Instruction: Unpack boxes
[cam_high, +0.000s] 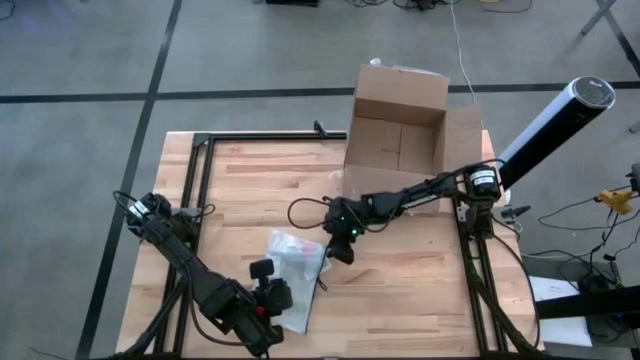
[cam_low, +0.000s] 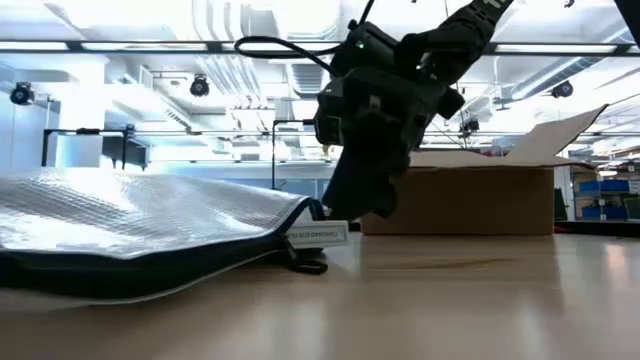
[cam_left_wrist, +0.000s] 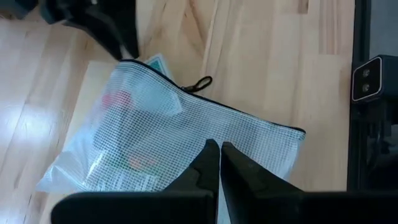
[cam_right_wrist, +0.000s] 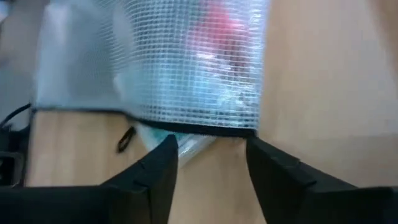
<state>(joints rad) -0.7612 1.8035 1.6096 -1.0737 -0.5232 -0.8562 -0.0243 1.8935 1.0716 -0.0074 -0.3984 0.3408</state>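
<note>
The left gripper (cam_high: 272, 296) rests with fingers together over the mesh pouch (cam_high: 292, 272). Just beyond it, the right gripper (cam_high: 341, 250) stands fingers apart at the pouch's edge. Behind it sits the open cardboard box (cam_high: 398, 130); lifting straight clear should avoid dragging the pouch.

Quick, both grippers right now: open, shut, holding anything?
Left gripper: shut, holding nothing, above the zip pouch.
Right gripper: open, holding nothing, at the pouch's zipper edge.
</note>
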